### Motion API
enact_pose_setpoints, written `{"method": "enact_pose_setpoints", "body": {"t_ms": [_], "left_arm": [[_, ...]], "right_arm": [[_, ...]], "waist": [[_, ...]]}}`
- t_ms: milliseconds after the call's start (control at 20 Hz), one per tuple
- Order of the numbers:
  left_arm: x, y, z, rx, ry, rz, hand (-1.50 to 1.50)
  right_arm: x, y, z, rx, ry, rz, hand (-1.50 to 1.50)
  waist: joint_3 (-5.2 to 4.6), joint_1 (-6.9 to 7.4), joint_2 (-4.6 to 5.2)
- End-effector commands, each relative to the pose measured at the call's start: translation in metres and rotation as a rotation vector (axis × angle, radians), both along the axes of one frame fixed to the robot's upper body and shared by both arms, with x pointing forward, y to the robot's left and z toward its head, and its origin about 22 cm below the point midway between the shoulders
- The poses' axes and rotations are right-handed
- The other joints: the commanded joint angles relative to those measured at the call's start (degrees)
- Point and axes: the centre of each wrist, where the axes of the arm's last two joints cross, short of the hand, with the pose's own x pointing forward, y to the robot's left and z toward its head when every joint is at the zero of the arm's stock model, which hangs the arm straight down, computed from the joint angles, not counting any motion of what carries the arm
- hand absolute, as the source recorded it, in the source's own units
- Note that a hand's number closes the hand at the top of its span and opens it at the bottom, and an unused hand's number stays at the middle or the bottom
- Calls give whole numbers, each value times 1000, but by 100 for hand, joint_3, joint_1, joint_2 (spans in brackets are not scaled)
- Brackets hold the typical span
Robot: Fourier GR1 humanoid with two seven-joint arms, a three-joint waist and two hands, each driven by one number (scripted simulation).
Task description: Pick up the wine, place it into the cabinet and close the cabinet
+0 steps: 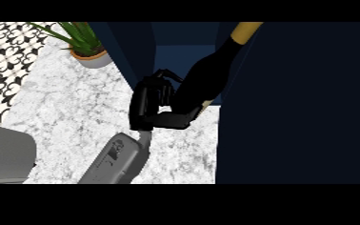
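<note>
1. My black hand (151,106) on the grey forearm (116,159) comes up from the view's lower edge, centre-left; can't tell from this view alone which side it is, but only one arm shows
2. Fingers + thumb are curled round the lower body of the dark glass wine bottle with the gold foil top (211,71), so the hand is grasping it
3. Bottle is tilted, base at my hand, neck pointing up-right toward the view's top, gold cap near the top band
4. Bottle sits at the opening of the dark navy cabinet (288,105); its big door/side panel fills the right of the view, a lighter blue inner wall shows behind the bottle
5. Can't tell if the base touches the white-grey marbled counter (77,105)
6. Far left at the back: green spiky plant in a pale round pot (90,55), well apart from my hand, standing on the counter by the black-and-white patterned tiles (14,52)
7. Grey rounded shape (15,155) at lower-left edge; can't tell what it is
</note>
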Motion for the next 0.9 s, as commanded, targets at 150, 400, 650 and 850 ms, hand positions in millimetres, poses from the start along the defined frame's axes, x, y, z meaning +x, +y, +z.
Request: {"method": "enact_pose_setpoints", "body": {"t_ms": [150, 400, 650, 850], "left_arm": [[5, -13, -32, -8, 40, 30, 150], [27, 1, -26, -12, 86, 36, 150], [15, 0, -69, 23, 101, 77, 150], [18, 10, -64, -30, 115, 77, 150]], "right_arm": [[-2, -8, -4, -19, 6, 12, -150], [9, -1, 7, 2, 10, 3, -150], [2, 3, -7, 9, 17, 2, -150], [4, 2, 5, -17, 15, -1, -150]], "waist": [[-2, -21, 4], [-2, 17, 3], [-2, -25, 9], [-1, 27, -2]]}}
